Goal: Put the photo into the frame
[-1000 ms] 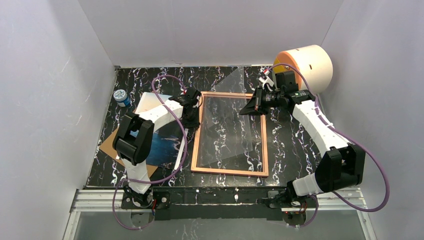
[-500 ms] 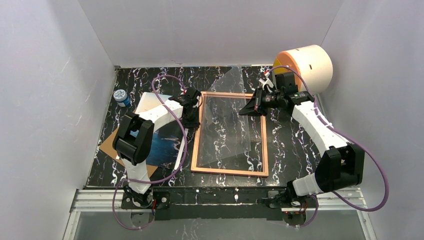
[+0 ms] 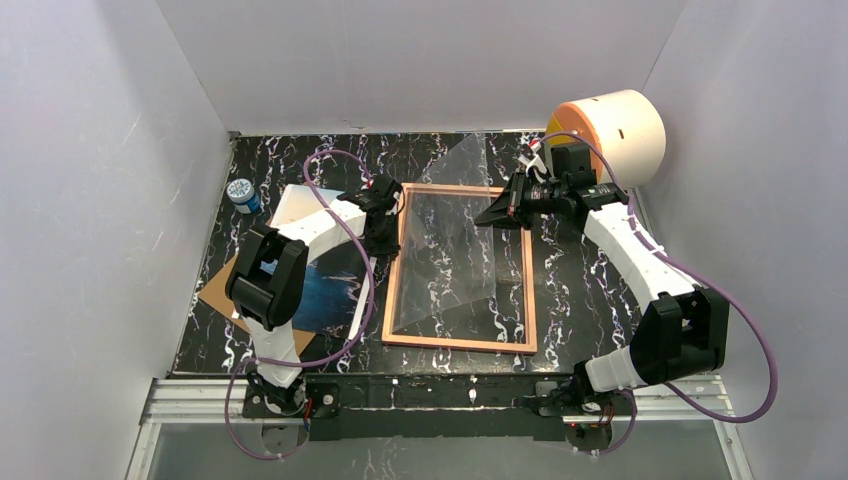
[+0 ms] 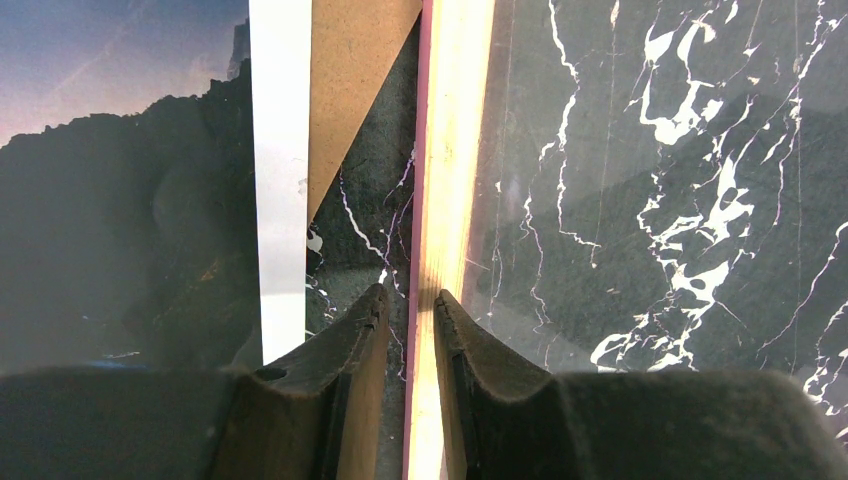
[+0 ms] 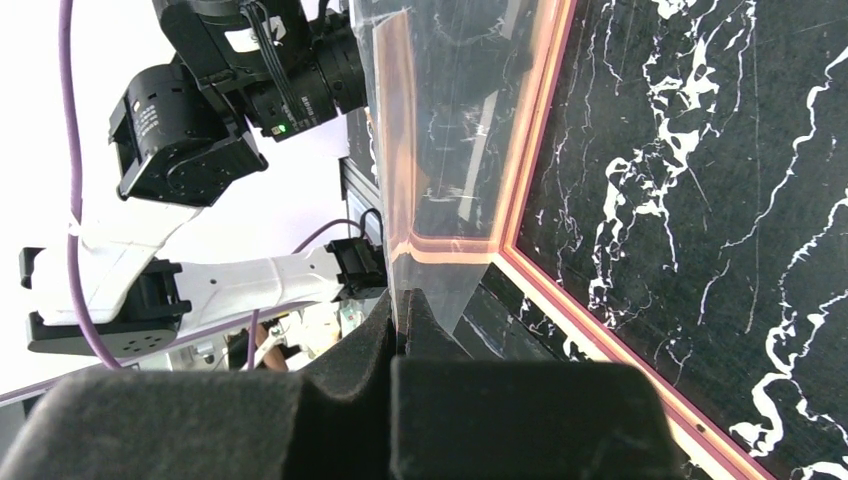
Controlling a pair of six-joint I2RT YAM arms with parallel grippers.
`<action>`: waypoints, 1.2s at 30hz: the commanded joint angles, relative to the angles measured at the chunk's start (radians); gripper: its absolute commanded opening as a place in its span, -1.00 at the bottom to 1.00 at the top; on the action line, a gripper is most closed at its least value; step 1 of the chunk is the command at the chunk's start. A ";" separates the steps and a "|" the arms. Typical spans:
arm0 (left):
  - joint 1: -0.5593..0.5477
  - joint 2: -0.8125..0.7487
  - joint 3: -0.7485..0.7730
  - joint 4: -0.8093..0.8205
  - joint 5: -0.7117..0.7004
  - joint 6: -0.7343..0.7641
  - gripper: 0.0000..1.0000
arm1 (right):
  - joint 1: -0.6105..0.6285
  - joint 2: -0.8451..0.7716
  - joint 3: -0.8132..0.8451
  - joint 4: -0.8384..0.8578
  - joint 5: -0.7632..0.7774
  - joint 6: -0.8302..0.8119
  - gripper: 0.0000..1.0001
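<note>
The frame [image 3: 460,344] lies back up on the marble table, showing wood-brown. The photo [image 3: 325,285] lies face up left of it, partly under my left arm, on the brown backing board [image 3: 215,295]. My left gripper [image 3: 385,235] is closed down on the frame's left rail [image 4: 455,150], with one fingertip outside it and one on it [image 4: 408,305]. The photo's cliffs [image 4: 120,200] show beside it. My right gripper [image 3: 492,217] is shut on the right edge of a clear sheet [image 3: 455,250] and holds it tilted up over the frame [image 5: 530,160]. The pinch shows in the right wrist view [image 5: 402,310].
A cream and orange cylinder [image 3: 610,135] lies at the back right corner. A small blue-capped jar [image 3: 241,194] stands at the back left. White walls close in the table on three sides.
My right gripper has lifted the clear sheet's right side higher, so the sheet tilts up more steeply over the frame. My left arm has not moved.
</note>
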 commanded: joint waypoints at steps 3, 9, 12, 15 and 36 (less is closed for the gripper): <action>0.004 0.043 -0.006 -0.019 -0.024 0.000 -0.57 | 0.000 -0.006 -0.012 0.071 -0.038 0.055 -0.97; 0.004 0.045 -0.006 -0.016 -0.023 0.001 -0.57 | 0.000 -0.004 -0.062 0.062 -0.023 0.008 -0.97; 0.004 0.047 -0.005 -0.016 -0.023 0.000 -0.58 | 0.000 -0.016 -0.092 0.054 -0.012 -0.016 -0.97; 0.004 0.050 -0.005 -0.015 -0.024 0.003 -0.58 | 0.001 -0.028 -0.122 0.054 -0.009 -0.018 -0.97; 0.005 0.060 0.008 -0.026 -0.035 0.000 -0.59 | -0.010 -0.074 -0.180 0.073 0.064 -0.063 -0.14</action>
